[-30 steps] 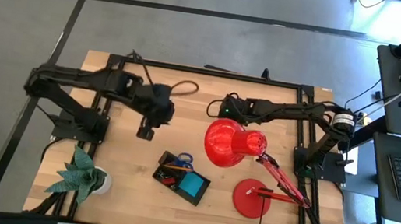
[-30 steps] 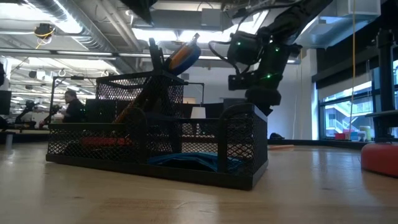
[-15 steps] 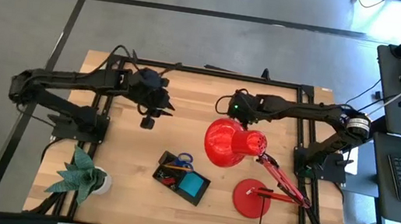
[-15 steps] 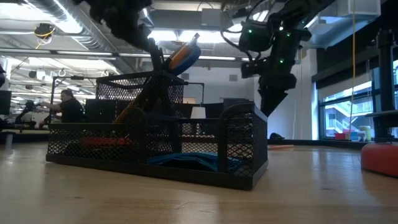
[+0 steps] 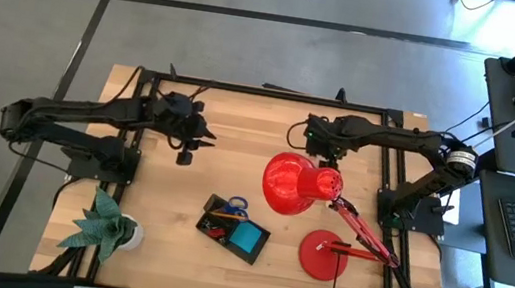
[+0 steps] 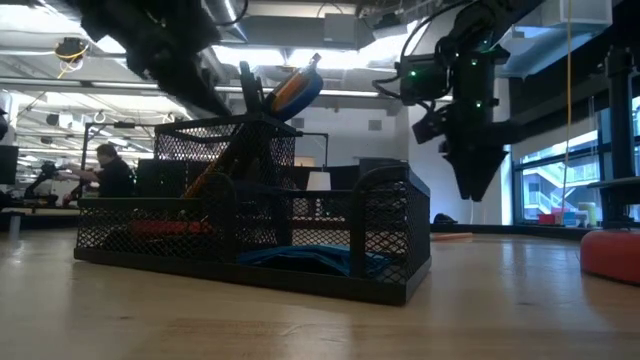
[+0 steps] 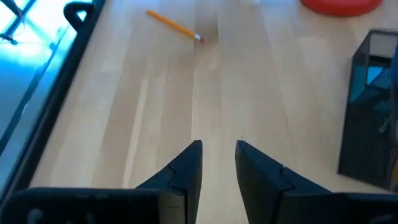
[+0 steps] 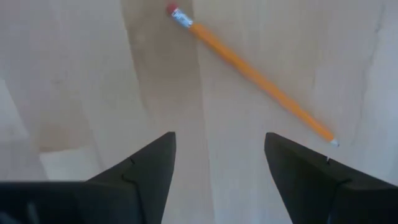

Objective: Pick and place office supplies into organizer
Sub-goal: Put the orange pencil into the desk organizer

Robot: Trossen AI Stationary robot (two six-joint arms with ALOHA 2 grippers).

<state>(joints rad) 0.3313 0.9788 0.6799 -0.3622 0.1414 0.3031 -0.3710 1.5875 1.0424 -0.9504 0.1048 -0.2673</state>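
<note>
An orange pencil [image 8: 249,71] with a red eraser lies flat on the bare wood. My right gripper [image 8: 217,146] hangs open above it, fingers pointing down, beside the red lamp's shade [image 5: 294,184] on its far side [image 5: 322,151]. The left wrist view shows the same pencil [image 7: 174,26] farther off. The black mesh organizer [image 5: 234,227] stands near the table's middle and holds blue-handled scissors [image 5: 237,203], a blue sticky-note pad [image 5: 250,236] and pencils. My left gripper [image 7: 219,155] is in the air left of the table's middle [image 5: 200,136], fingers a little apart, touching nothing.
The red desk lamp's base [image 5: 323,254] and slanted arm [image 5: 362,229] take up the table's right near part. A green paper plant [image 5: 105,226] stands at the left near corner. Bare wood lies between the two grippers. A person [image 6: 110,170] sits far behind the table.
My left arm has come down lower, and its gripper has turned a little. My right gripper has moved toward the table's right, along the far side of the lamp shade, and has straightened a little to point down.
</note>
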